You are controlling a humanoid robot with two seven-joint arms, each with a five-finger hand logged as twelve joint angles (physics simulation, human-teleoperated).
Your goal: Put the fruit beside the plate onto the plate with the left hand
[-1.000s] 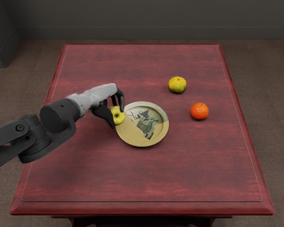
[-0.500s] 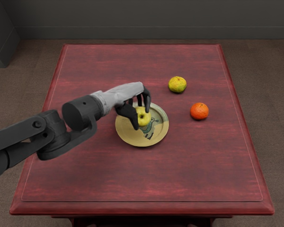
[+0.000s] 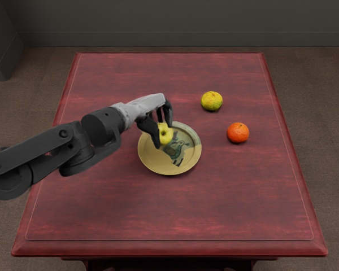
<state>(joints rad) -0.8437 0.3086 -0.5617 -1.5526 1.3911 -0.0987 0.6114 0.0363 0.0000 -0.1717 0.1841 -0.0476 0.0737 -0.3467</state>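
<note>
Just in front of the left hand, the plate lay on the red surface. The hand's fingers were clamped on the yellow apple, held over the plate's left part. Off to the hand's right sat an orange; beyond it to the left, a yellow-green fruit.

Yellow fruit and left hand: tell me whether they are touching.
Touching. The head view shows the left hand closed around the yellow fruit, dark digits pressed against both its sides, over the plate.
</note>
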